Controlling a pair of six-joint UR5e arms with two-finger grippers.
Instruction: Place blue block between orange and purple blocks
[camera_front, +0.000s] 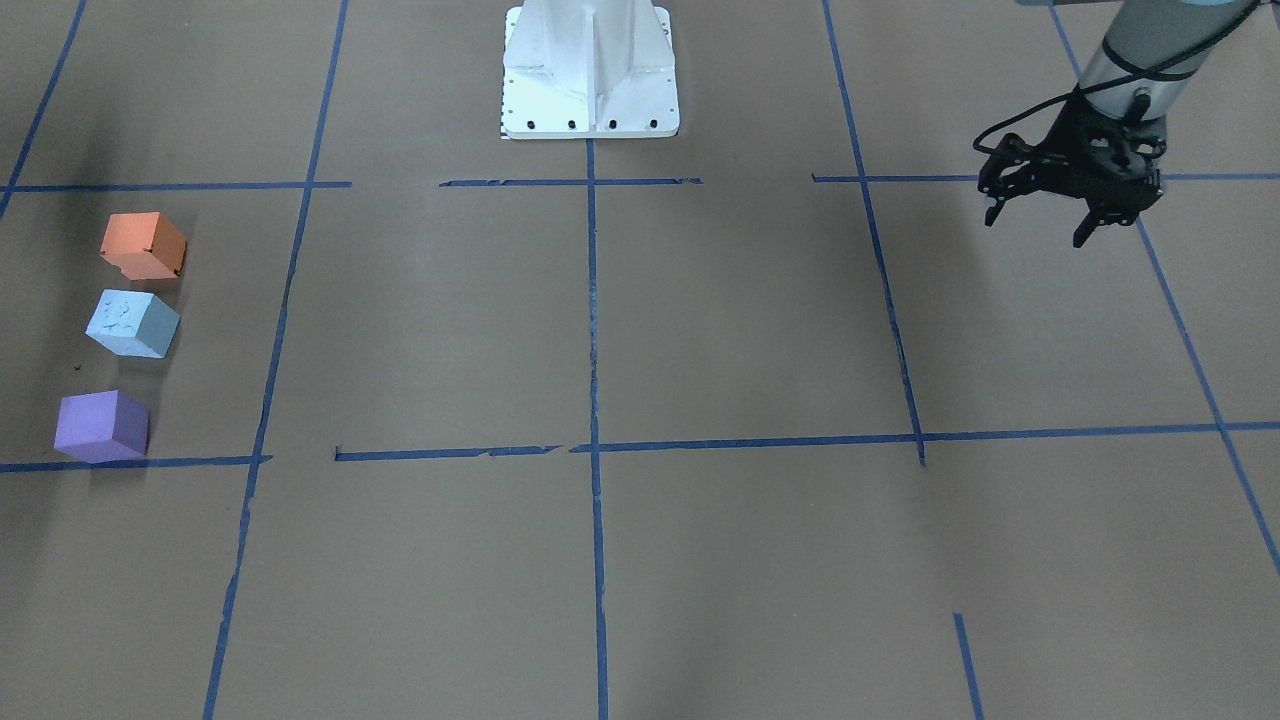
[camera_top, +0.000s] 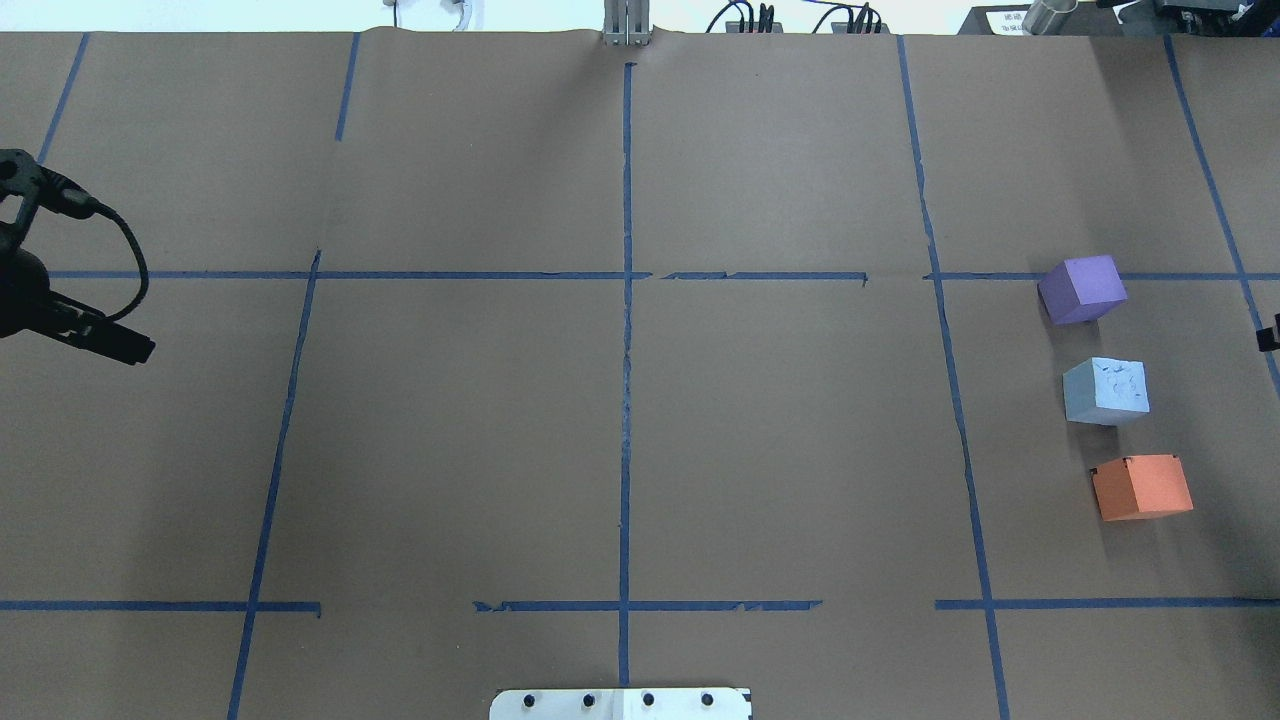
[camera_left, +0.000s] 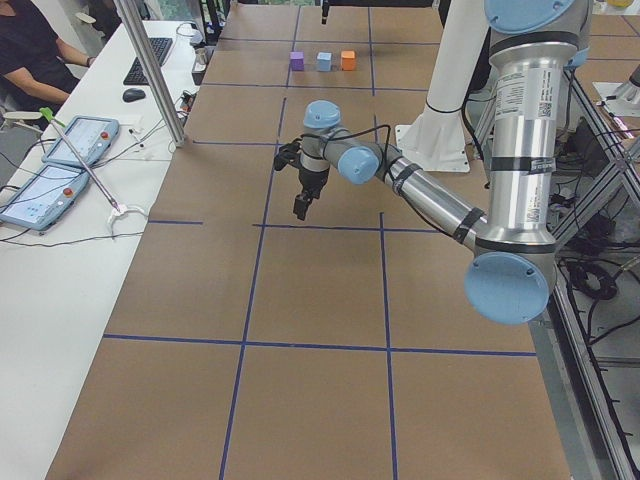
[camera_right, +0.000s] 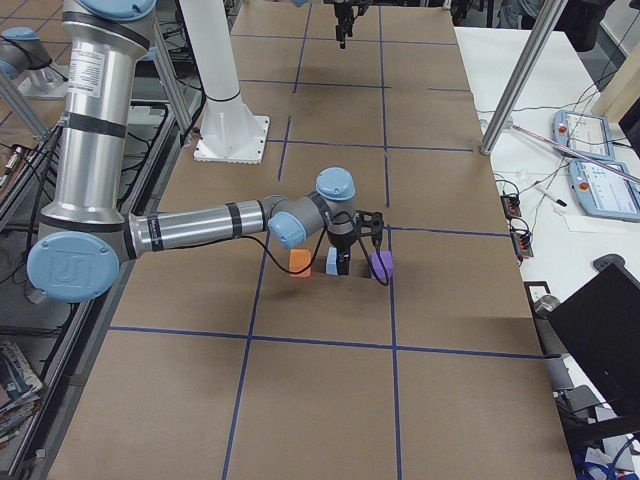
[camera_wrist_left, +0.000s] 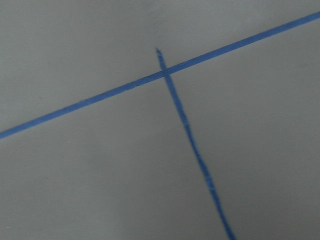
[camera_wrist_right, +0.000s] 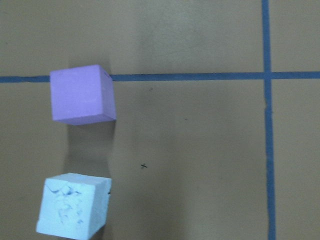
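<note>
Three blocks stand in a row near the right edge of the counter (camera_top: 640, 450), about midway between its near and far edges. Purple (camera_top: 1082, 289) is farthest from my base, blue (camera_top: 1106, 390) is in the middle and orange (camera_top: 1142, 487) is nearest. Blue touches neither neighbour; I judge it placed.

Blue looks like matte foam with a scuffed top. I expect it to be light, slightly soft, neither slippery nor fragile. If a nudge is needed: hold two opposite flat side faces at mid-height, light squeeze.

Left pincer (camera_front: 1040, 222) hangs near the counter's left edge, fingers apart, holding nothing. Right pincer (camera_right: 343, 265) hangs above the row, over blue; its fingers are apart.

Containers: none seen in any view.
</note>
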